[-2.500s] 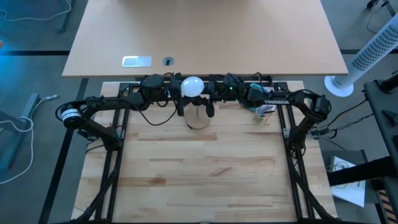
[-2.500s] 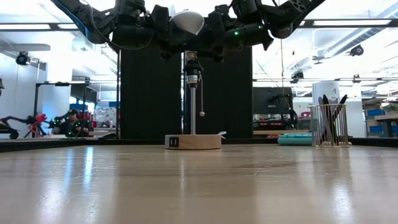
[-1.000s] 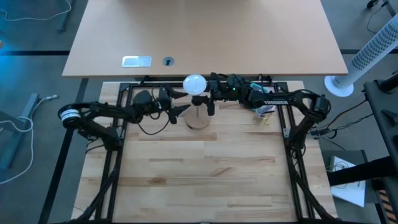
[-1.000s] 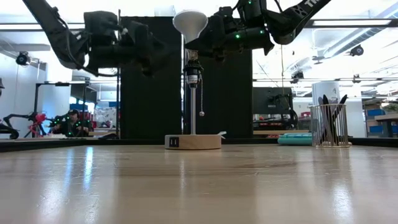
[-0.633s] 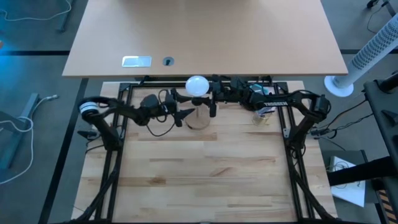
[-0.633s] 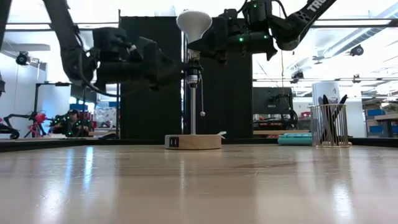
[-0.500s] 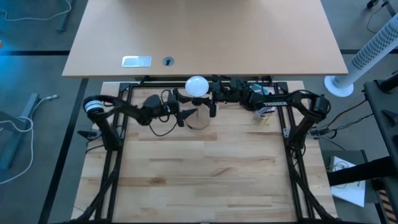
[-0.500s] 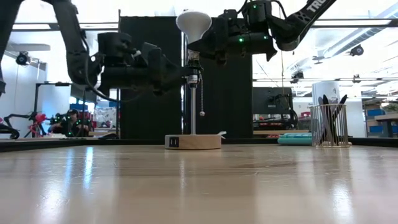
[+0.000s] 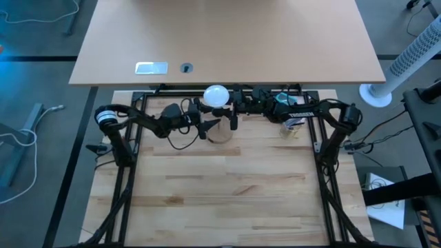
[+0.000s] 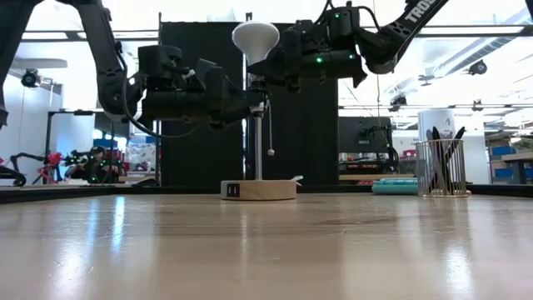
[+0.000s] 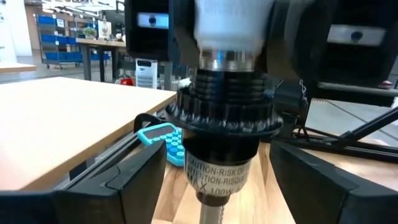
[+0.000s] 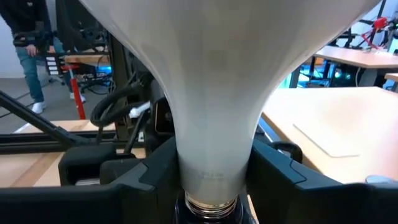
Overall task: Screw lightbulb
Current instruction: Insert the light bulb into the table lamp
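We see the lightbulb (image 10: 255, 37), a smooth matte-white globe tapering to a narrow neck, standing upright above the black socket (image 10: 258, 96) of a lamp whose thin metal stem rises from a round wooden base (image 10: 258, 189). The right gripper (image 10: 268, 62) is clamped on the bulb's neck, one dark finger on each side, touching it. The left gripper (image 10: 247, 102) comes in level at socket height; its fingers are spread wide on either side of the socket, and we cannot tell whether they touch it.

Only the left wrist view shows the socket's ribbed black collar (image 11: 224, 112) with the bulb's bright metal thread sitting at its mouth. The right wrist view shows the neck ending in that thread between the fingers (image 12: 149, 168). The low view alone shows the bead pull chain (image 10: 270, 133) hanging beside the stem.

From above, the lamp stands near the far edge of the pale plank table (image 9: 227, 200), whose near part lies bare
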